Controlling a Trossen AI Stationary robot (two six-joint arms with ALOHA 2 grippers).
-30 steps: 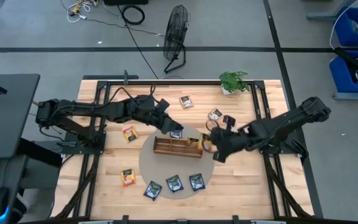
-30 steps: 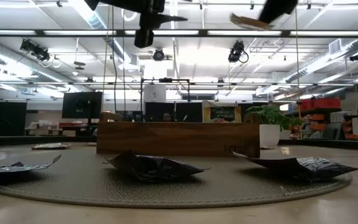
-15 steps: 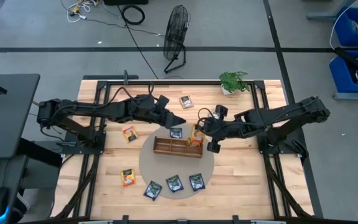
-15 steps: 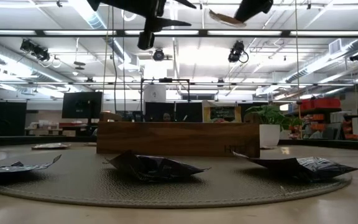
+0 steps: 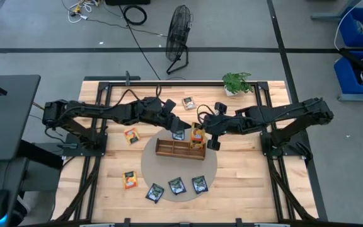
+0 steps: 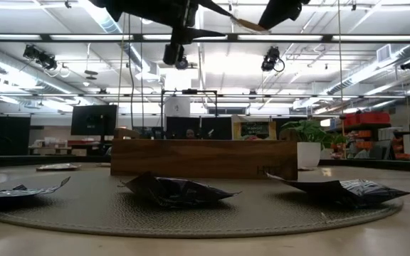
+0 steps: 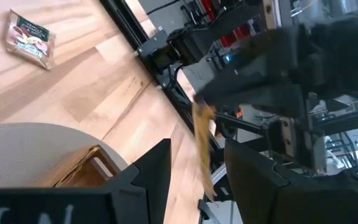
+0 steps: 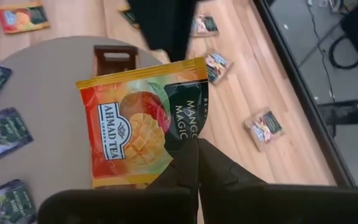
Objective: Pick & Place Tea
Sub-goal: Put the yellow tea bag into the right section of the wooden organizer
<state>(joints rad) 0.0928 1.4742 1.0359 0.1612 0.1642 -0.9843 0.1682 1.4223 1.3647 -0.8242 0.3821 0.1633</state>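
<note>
Dark blue tea packets [image 5: 176,185]: three flat on the round mat's [image 5: 210,169] near edge. Wooden tray [image 5: 175,148]: mid-mat, long axis left-right. Orange mango packet [image 8: 143,122]: held above the tray's right end, clamped by one edge in the right gripper [image 8: 196,163], face toward that wrist camera, print sideways. Left gripper [image 5: 180,123]: fingers parted, holding nothing, just beside it.

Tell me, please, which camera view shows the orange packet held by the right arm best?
The right wrist view: the orange packet fills it face-on. The high view shows a small orange patch above the tray; the left wrist view shows it edge-on.
</note>
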